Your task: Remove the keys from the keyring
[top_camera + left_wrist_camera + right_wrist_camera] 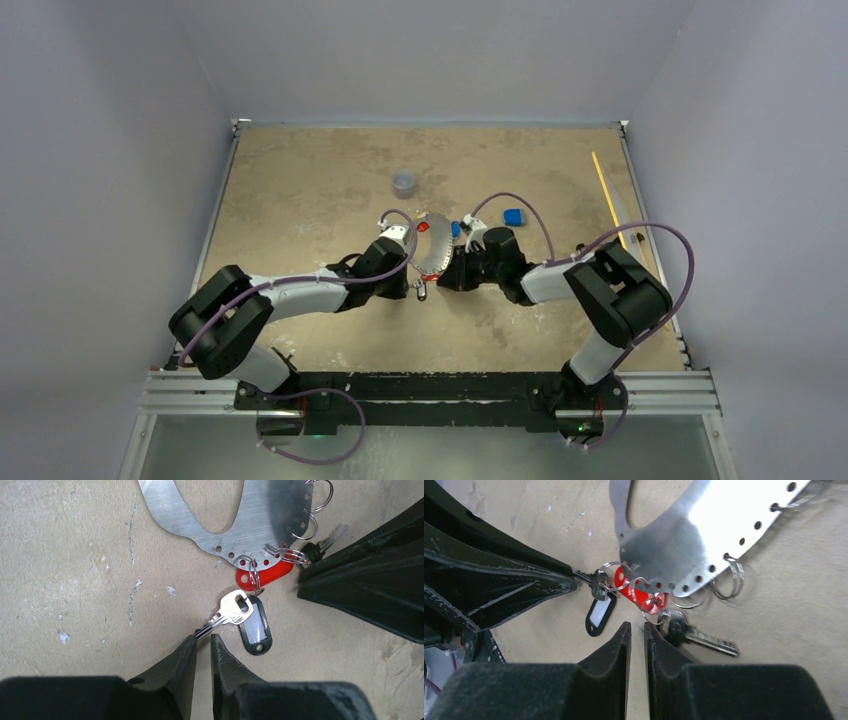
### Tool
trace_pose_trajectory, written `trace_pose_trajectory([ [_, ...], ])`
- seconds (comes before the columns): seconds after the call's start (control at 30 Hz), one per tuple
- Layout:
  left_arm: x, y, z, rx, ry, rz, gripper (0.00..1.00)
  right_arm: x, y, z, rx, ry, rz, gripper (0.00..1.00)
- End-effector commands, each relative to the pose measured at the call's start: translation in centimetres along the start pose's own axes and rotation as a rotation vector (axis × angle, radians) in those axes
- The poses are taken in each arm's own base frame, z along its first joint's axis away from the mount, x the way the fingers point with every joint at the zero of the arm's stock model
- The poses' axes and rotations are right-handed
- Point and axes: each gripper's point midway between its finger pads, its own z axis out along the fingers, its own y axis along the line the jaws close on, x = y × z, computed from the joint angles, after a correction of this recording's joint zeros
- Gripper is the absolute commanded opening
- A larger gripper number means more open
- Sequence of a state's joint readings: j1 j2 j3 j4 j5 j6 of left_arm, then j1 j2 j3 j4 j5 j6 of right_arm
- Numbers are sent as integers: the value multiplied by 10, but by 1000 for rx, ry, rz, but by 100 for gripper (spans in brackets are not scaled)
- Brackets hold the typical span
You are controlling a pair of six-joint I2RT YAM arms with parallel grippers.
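The keyring (435,250) is a flat silver plate with holes along its rim, lying between the two arms. In the left wrist view the keyring (270,515) carries a silver key (234,609) with a black tag (256,630), a red tag (270,573) and a black-headed key (320,547). My left gripper (202,639) is shut to a narrow gap, with the silver key's blade tip in it. My right gripper (637,625) is shut with nothing between its fingers. It sits just below the red tag (636,594), beside the black-headed key (696,636). A blue tag (455,228) shows at the keyring's far edge.
A small grey cup (404,184) stands farther back. A blue block (513,216) lies behind the right arm, and a yellow stick (607,190) runs along the right edge. Empty split rings (729,575) hang from the keyring. The two grippers' tips are close together.
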State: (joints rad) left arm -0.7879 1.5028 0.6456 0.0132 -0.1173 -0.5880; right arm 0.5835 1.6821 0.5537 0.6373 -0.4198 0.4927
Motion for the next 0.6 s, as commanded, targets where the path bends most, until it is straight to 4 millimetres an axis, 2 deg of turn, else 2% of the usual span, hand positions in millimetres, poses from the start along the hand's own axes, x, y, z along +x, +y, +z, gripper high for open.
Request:
trace_pose_trajectory([
  [0.0, 41, 21, -5, -63, 133, 14, 15, 2, -24, -12, 81, -24, 48, 19],
  [0.17, 45, 24, -3, -76, 146, 12, 15, -4, -47, -27, 185, -68, 103, 21],
  [0.33, 45, 24, -4, -79, 147, 7, 14, -23, -50, -33, 215, -115, 45, 21],
  [0.37, 44, 24, -4, -78, 144, 6, 14, -28, -45, -33, 199, -124, 20, 21],
  [0.47, 38, 18, -8, -51, 127, 9, 17, -32, -15, -32, 83, -126, -54, 21],
  [0.57, 23, 6, -15, -3, 81, 4, 25, -35, 17, -28, 13, -134, -113, 22],
])
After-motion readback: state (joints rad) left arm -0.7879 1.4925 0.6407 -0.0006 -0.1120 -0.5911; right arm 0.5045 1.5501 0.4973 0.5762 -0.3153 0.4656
